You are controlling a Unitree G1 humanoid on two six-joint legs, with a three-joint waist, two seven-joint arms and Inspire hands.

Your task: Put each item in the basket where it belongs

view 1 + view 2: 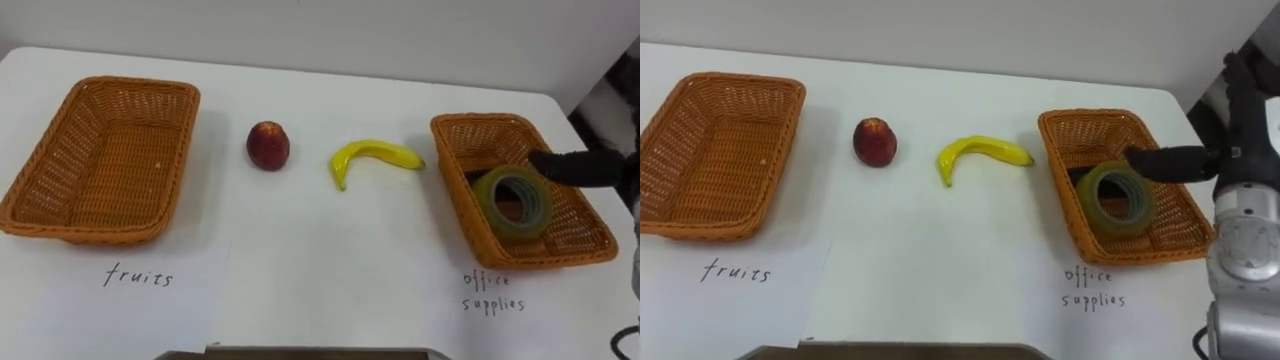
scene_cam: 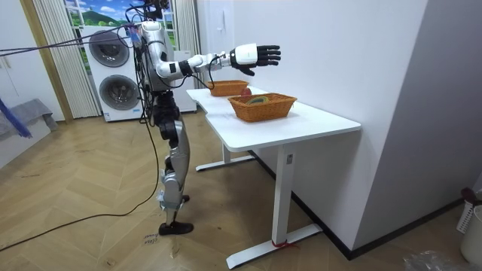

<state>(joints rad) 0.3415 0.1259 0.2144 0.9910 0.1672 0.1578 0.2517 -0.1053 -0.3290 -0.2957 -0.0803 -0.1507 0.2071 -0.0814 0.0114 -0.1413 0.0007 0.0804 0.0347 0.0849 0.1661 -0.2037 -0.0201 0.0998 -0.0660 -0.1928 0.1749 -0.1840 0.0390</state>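
Lying in the right basket (image 1: 590, 238), the tape roll (image 1: 512, 200) sits toward the middle of the wicker floor, and we see the right hand (image 1: 578, 166) just beside it, coming in from the right with dark fingertips over the roll's upper right edge. In the room view we find that hand raised clear above the basket, its fingers straight and spread, holding nothing and not touching the roll.

We read the tape roll as a thick ring of translucent olive-yellow tape, tipped up so that its round hole faces us, with the darker basket weave showing through the centre.

Farther out on the white table (image 1: 300, 270) we see a yellow banana (image 1: 375, 155) just left of that basket, a red peach (image 1: 268, 145) further left, and the left basket (image 1: 60, 225) at the far side. The robot stands upright at the table's edge with its right arm stretched over the top.
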